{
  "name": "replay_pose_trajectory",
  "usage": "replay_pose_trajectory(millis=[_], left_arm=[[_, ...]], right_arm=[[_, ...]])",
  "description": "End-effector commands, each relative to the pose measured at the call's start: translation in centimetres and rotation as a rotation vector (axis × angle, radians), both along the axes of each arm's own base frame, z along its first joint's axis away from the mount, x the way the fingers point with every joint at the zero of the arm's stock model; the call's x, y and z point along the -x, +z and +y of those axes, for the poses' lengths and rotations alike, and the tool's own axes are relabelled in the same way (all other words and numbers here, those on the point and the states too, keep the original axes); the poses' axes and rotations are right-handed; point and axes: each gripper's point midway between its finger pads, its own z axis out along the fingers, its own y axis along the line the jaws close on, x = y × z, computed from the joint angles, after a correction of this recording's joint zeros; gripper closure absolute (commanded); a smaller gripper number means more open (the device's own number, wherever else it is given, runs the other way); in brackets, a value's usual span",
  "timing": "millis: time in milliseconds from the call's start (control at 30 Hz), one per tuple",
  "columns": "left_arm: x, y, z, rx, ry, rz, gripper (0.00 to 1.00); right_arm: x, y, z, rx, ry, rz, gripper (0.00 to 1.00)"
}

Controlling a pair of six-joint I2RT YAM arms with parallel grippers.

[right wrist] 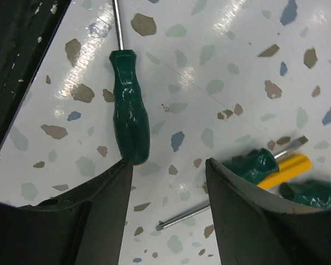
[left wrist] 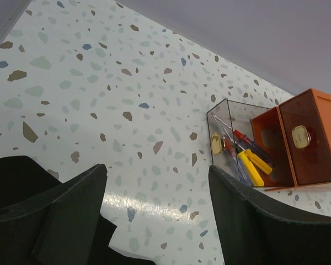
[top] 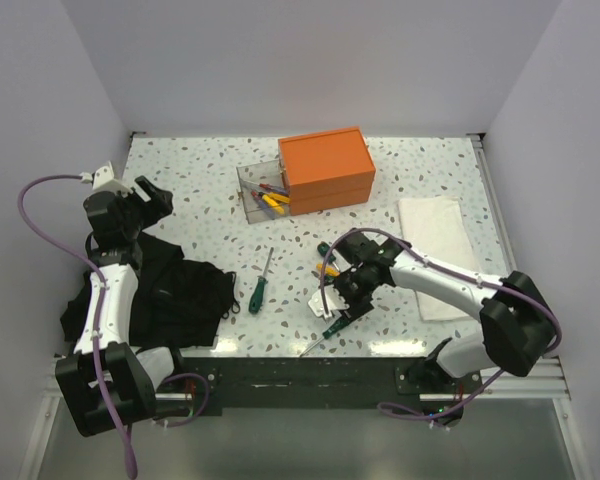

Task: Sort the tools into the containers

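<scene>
Left hand [top: 145, 195] high, far left, fingers spread wide — right hand [top: 348, 290] low, fingers apart, nothing held.

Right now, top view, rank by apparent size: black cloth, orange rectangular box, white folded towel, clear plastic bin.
black cloth
orange rectangular box and white folded towel: too alike to rank
clear plastic bin

At the back, bin [top: 248, 182] against the left side of box [top: 324, 170], screwdrivers [top: 271, 198] inside; towel [top: 435, 250] to the right; cloth [top: 175, 290] front left, one screwdriver [top: 258, 290] just right of it.

One bin [top: 246, 192], one box [top: 325, 170], one towel [top: 435, 250], one cloth [top: 180, 285]
</scene>
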Motion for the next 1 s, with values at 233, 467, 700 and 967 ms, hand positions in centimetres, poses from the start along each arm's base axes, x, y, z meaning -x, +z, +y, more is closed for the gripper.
replay_pose_trajectory(millis=[233, 467, 700, 967], left_arm=[[0.0, 2.0, 0.3, -0.021, 0.009, -0.052, 0.21], [0.1, 2.0, 0.2, -0.023, 0.008, -0.056, 0.21], [0.3, 1.8, 0.1, -0.015, 0.009, -0.055, 0.21], [0.4, 1.7, 0.0, -0.014, 0.006, -0.055, 0.21]], right_arm=[[2.9, -1.6, 0.4, 0.027, 0.192, 0.062, 0.38], [3.9, -2.3, -0.1, 0.048, 0.164, 0.088, 0.38], [5.1, -3.0, -0.4, 0.058, 0.196, 0.119, 0.44], [5.9, -4.0, -0.9, 0.114, 0.237, 0.161, 0.73]])
